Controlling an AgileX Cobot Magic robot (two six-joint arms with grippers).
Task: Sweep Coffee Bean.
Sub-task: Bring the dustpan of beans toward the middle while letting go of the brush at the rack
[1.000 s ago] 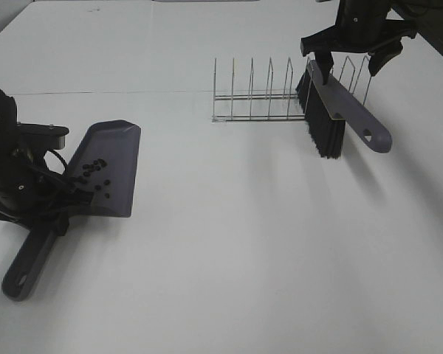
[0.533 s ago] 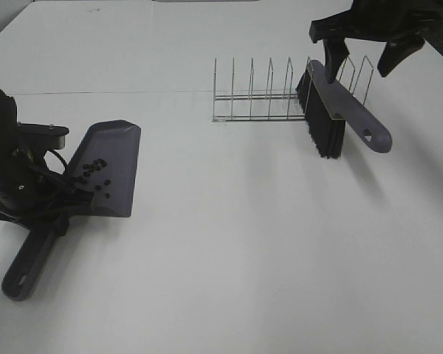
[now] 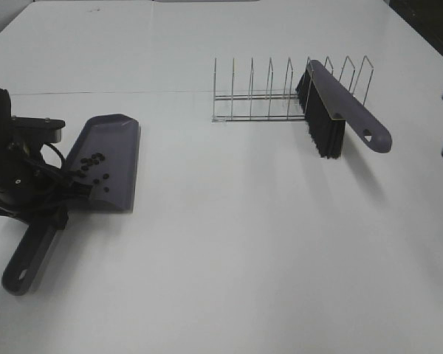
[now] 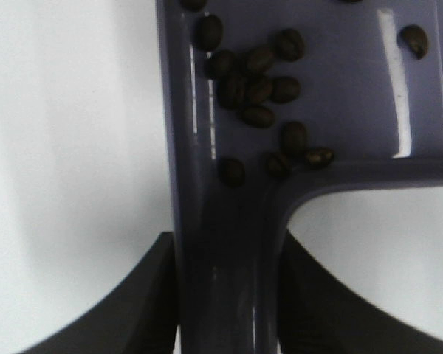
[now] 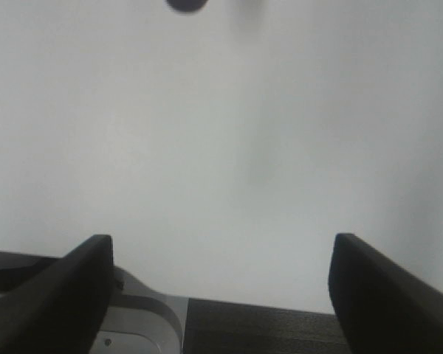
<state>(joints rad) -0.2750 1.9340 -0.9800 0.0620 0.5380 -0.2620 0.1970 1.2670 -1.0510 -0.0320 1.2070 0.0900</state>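
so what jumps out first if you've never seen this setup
The grey-purple plastic dustpan at the table's left, dark coffee beans scattered in its tray, its handle clamped by the left pincer. Then the matching black-bristled brush, propped in the thin wire rack at the far right.

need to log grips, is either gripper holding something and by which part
The left gripper is shut on the dustpan, clamped on its handle just behind the pan holding the coffee beans. The right gripper is open and holds nothing.
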